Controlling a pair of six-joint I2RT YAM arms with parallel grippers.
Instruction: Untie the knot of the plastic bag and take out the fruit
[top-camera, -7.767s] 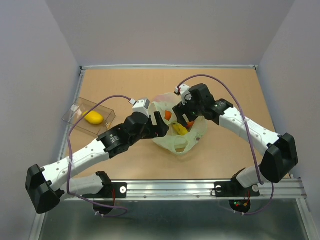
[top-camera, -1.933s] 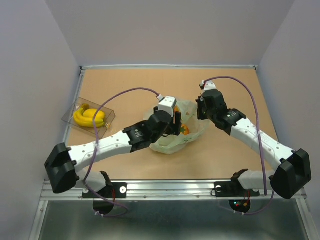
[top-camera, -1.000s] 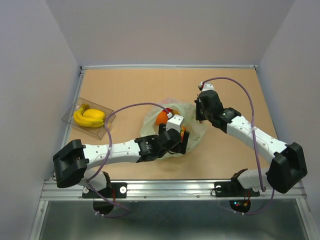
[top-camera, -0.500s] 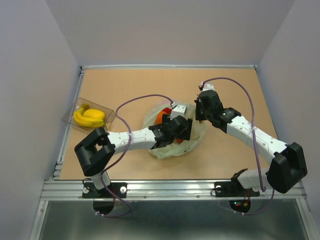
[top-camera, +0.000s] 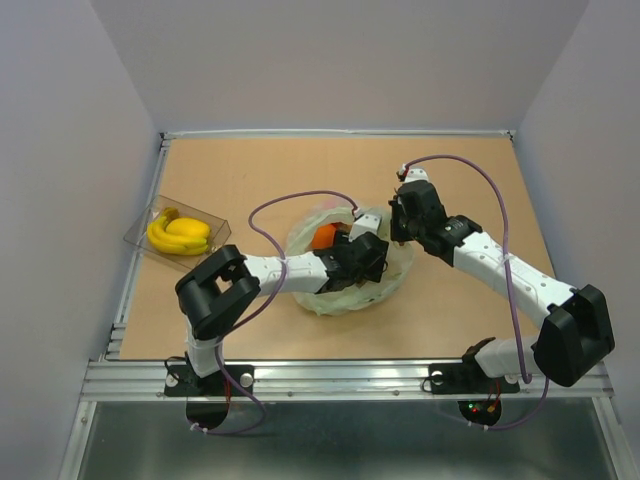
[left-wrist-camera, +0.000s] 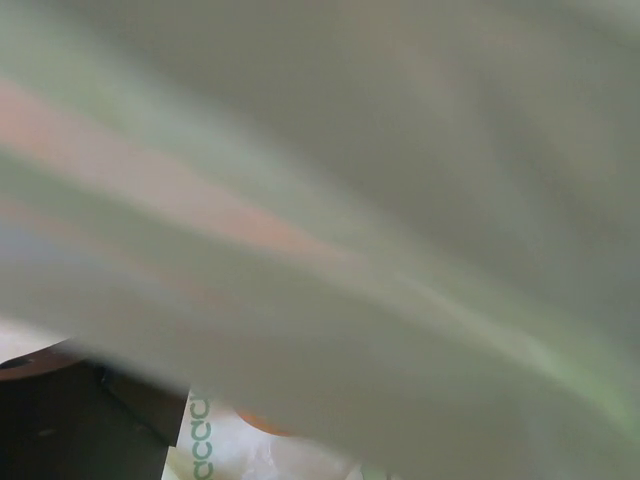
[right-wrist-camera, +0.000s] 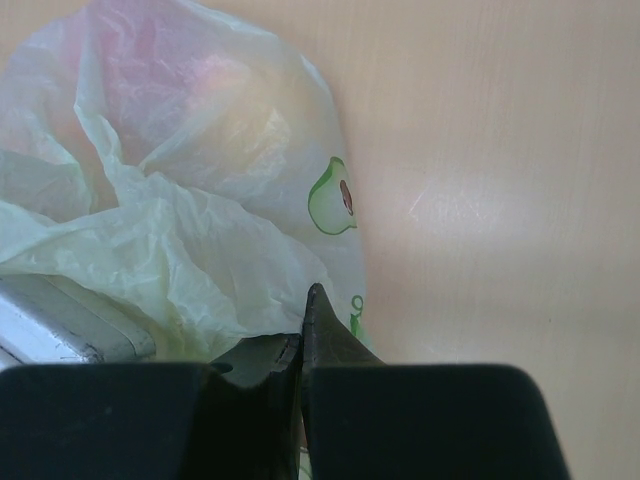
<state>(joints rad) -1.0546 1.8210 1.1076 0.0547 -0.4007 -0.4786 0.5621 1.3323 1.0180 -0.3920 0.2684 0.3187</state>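
Bag: the plastic bag (top-camera: 330, 298) lies in the middle of the worktop (top-camera: 250, 170), mouth gaping upward; no knot can be picked out, so I judge the untying done
Fruit: an orange fruit (top-camera: 323, 237) shows inside the bag at its far left; a pink-red blush glows through the film in the right wrist view; bananas (top-camera: 180, 233) lie in the clear box (top-camera: 218, 235) at the left edge
Handling: the film is thin, soft, crinkly and slippery, so it will collapse rather than stand; best pinched at a fold of the rim. The fruit looks small, light and apt to roll; take it across its middle, clear of the film
Left arm: folded hard at the elbow, forearm running right, wrist dipped into the bag's mouth
Left gripper (top-camera: 366, 256): buried in film; its own camera gives only blurred pale green, so I cannot tell its opening or any hold
Right arm: stretched from the near right towards the bag's far right rim
Right gripper (right-wrist-camera: 305, 300): jaws pressed together, seemingly pinching the rim film
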